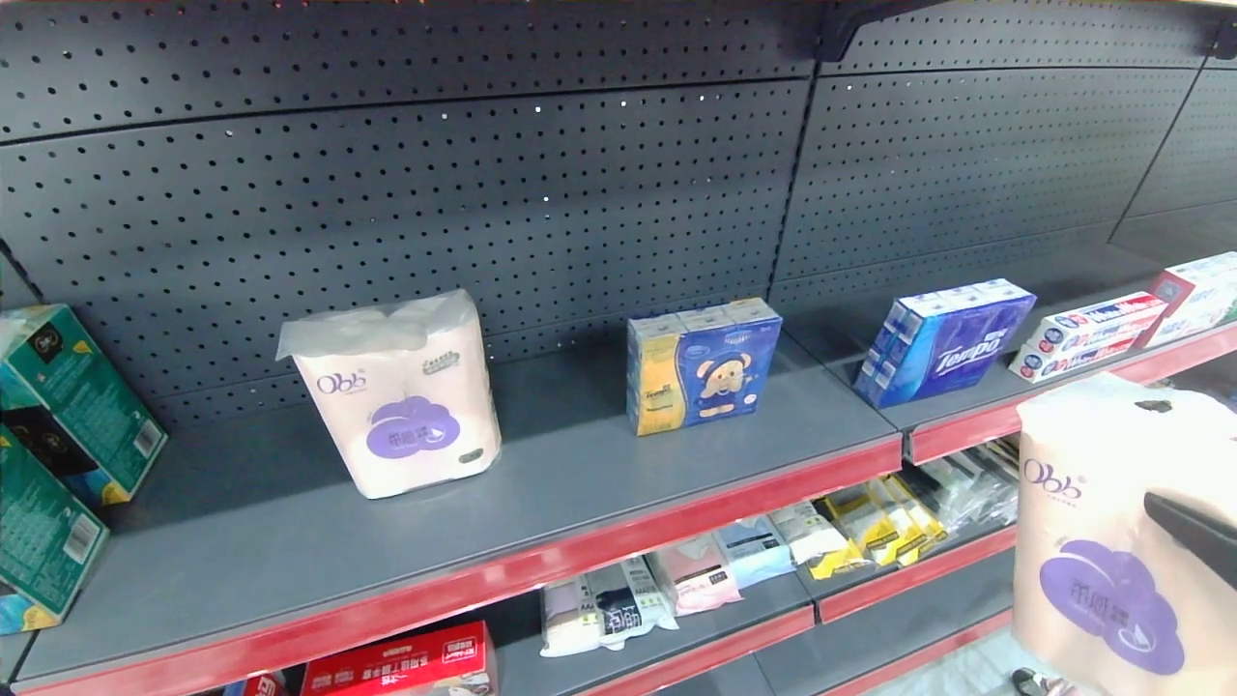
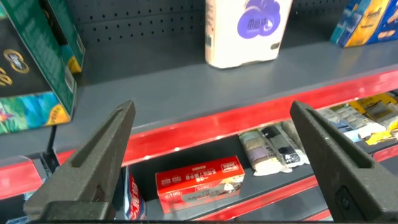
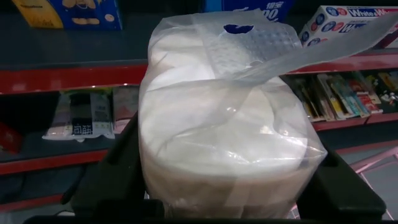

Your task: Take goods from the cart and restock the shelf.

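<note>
My right gripper point(image 3: 224, 186) is shut on a white pack of toilet rolls point(image 1: 1111, 522) with a purple cloud print, held in the air at the lower right, in front of and below the grey shelf point(image 1: 290, 541). The same pack point(image 3: 224, 124) sits between the dark fingers in the right wrist view. A matching pack point(image 1: 401, 396) stands upright on the shelf, left of centre. My left gripper point(image 2: 211, 168) is open and holds nothing, hanging in front of the shelf's red edge point(image 2: 249, 109), with the standing pack point(image 2: 245, 28) beyond it.
Green boxes point(image 1: 58, 425) stand at the shelf's far left. A yellow-blue tissue bundle point(image 1: 701, 365), a blue tissue bundle point(image 1: 942, 340) and toothpaste boxes point(image 1: 1092, 333) stand to the right. Lower shelves hold packets point(image 1: 618, 599) and a red box point(image 1: 401, 662). Bare shelf lies between the packs.
</note>
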Robot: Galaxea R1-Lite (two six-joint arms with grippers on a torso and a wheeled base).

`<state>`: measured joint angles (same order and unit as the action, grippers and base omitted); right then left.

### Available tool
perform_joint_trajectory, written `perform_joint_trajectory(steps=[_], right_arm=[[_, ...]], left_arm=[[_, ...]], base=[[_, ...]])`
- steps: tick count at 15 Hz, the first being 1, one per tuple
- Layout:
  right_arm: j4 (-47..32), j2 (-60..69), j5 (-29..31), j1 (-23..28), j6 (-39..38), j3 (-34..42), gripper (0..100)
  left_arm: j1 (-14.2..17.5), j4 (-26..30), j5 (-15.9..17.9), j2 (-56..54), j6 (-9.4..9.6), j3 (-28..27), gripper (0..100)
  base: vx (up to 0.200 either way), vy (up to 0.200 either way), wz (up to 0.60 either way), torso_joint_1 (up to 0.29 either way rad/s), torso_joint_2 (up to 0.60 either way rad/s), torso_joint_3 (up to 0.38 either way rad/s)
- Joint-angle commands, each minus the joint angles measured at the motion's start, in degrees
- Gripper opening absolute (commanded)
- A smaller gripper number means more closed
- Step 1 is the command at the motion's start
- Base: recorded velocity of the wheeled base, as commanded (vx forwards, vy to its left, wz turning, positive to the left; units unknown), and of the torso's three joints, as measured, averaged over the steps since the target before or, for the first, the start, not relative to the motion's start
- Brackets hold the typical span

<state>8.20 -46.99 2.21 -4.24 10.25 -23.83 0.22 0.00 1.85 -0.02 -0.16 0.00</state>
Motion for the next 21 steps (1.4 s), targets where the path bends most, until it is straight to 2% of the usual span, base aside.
perform_joint_trajectory(steps=[1, 5, 10, 16, 21], right_arm=[[0.0, -0.2, 0.0, -0.1, -0.1, 0.0, 0], [0.1, -0.5, 0.1, 0.0, 0.4, 0.1, 0], [0.0, -0.4, 0.3, 0.2, 0.4, 0.6, 0], [0.0, -0.5, 0.3, 0.2, 1.1, 0.7, 0], [0.0, -0.4, 0.1, 1.3, 0.6, 1.5, 0]], left_arm=[[0.0, 0.0, 0.0, 0.0, -0.02, 0.0, 100], [0.0, 0.0, 0.0, 0.0, -0.02, 0.0, 100], [0.0, 0.0, 0.0, 0.0, -0.02, 0.0, 100], [0.0, 0.0, 0.0, 0.0, -0.02, 0.0, 100], [0.0, 0.0, 0.0, 0.0, -0.02, 0.0, 100]], base=[[0.0, 0.0, 0.0, 0.159, -0.35, -0.178], [0.0, 0.0, 0.0, 0.149, -0.3, -0.155], [0.0, 0.0, 0.0, 0.011, -0.03, -0.015], [0.0, 0.0, 0.6, 0.002, 0.0, 0.001], [0.0, 0.0, 0.0, 0.0, 0.0, 0.0]])
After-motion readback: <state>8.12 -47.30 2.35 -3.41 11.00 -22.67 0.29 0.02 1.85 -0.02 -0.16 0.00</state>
